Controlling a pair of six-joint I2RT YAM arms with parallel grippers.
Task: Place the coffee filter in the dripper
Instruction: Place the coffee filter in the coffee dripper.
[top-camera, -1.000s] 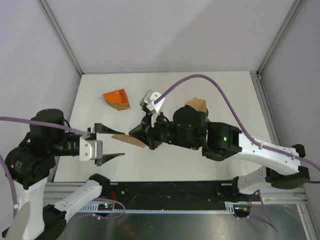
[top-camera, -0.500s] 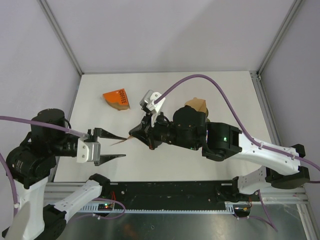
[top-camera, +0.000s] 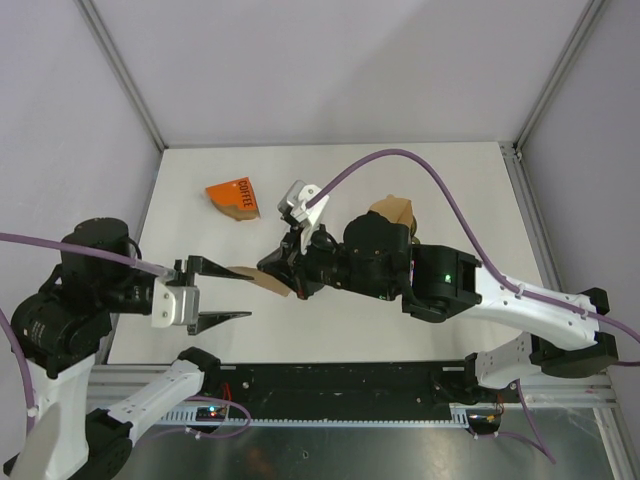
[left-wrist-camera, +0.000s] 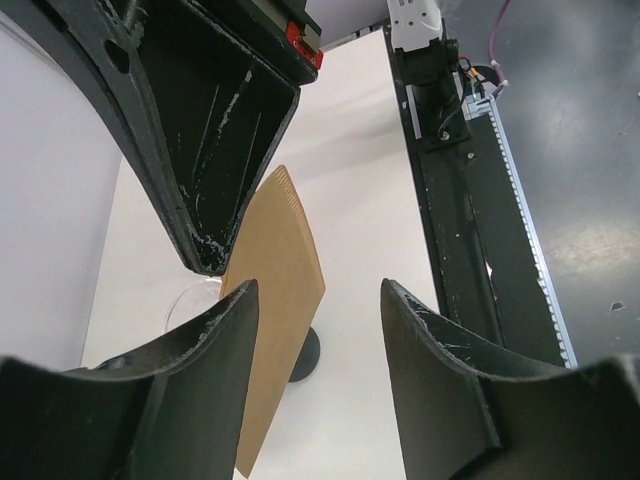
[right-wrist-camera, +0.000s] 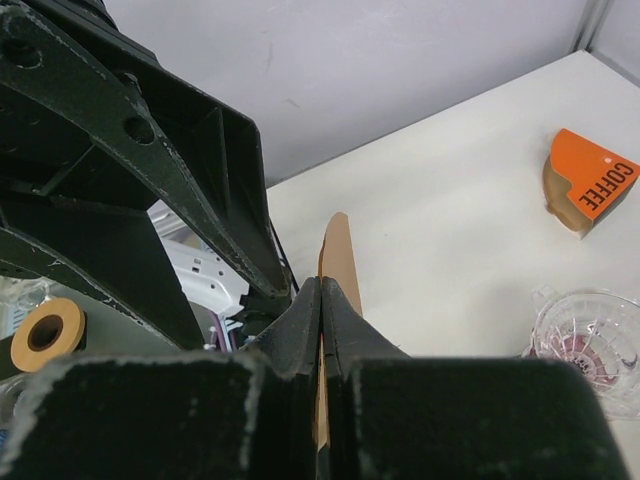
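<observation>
**Filter pinched in mid-air, not yet in the dripper**

- Right gripper (right-wrist-camera: 320, 297): clenched flat on one end of the brown paper coffee filter (right-wrist-camera: 337, 250), held edge-on above the table (top-camera: 440, 180).
- Left gripper (left-wrist-camera: 317, 290): released, jaws parted with a clear gap. The filter's free end lies close by one finger; contact cannot be told.
- Likely reason for the hold: one arm steadies the folded filter while the other lines up to catch an edge, probably to spread the cone open before seating it.
- Dripper (right-wrist-camera: 590, 335): clear glass, standing on the table off to one side in the right wrist view. It shows no paper inside, so placing is not yet done.
- Orange wedge-shaped pack (top-camera: 233, 199): lies farther back on the table, well apart from both grippers. It is printed "COFFEE"; no other writing is readable.
</observation>
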